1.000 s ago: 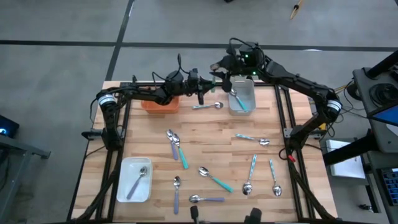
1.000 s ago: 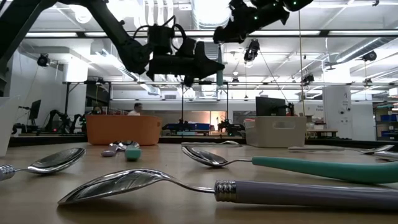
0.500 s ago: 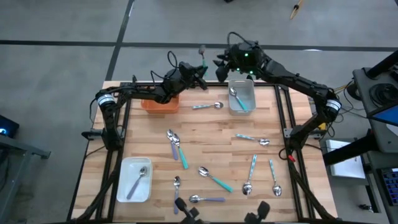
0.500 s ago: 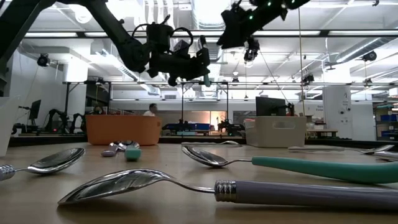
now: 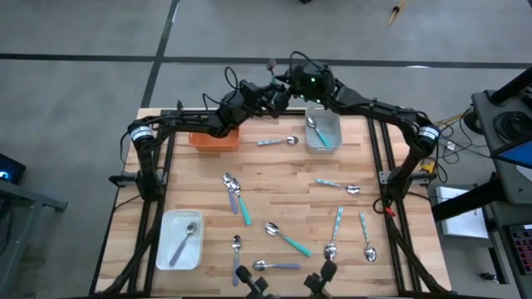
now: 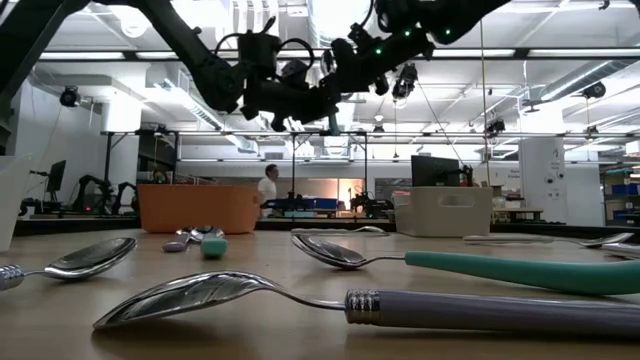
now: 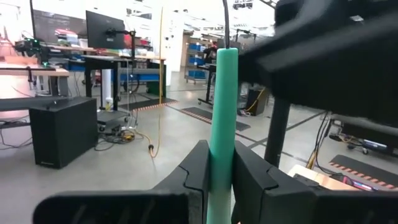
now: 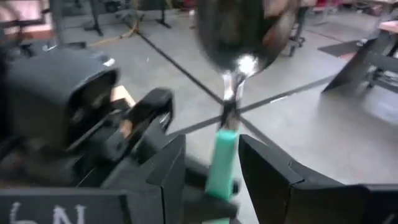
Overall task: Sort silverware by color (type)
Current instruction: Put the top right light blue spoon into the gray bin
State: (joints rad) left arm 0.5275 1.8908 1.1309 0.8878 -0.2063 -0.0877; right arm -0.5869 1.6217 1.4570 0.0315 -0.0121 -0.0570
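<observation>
Left end effector [image 7: 217, 180] is clamped on the handle of a teal spoon [image 7: 221, 118], held upright and high above the far edge of the counter [image 5: 283, 178], bowl end up. Right end effector [image 8: 211, 168] sits right against it from the right, fingers [image 8: 264, 180] spread either side of the same teal handle; no visible contact, so not gripping from what I can see. Both meet in the air just past the far edge, between the orange tray [image 5: 214, 138] and the grey tray [image 5: 323, 131].

Grey tray, far right of centre, holds one teal spoon [image 5: 318, 134]. Orange tray, far left, partly under the left arm; contents can't be read. White tray [image 5: 180, 239], near left corner, holds one pale-handled spoon [image 5: 186, 242].

Loose spoons:
- one [image 5: 277, 141] between the two far trays
- two side by side [image 5: 233, 193], left of centre
- a teal one [image 5: 287, 237], near centre
- a purple one [image 5: 276, 266] and another [image 5: 236, 256] at the near edge
- three to the right [image 5: 339, 186] [image 5: 335, 233] [image 5: 366, 240]

Open room: centre strip of the counter and the left side between orange and white trays are bare wood. Near edge is crowded.
</observation>
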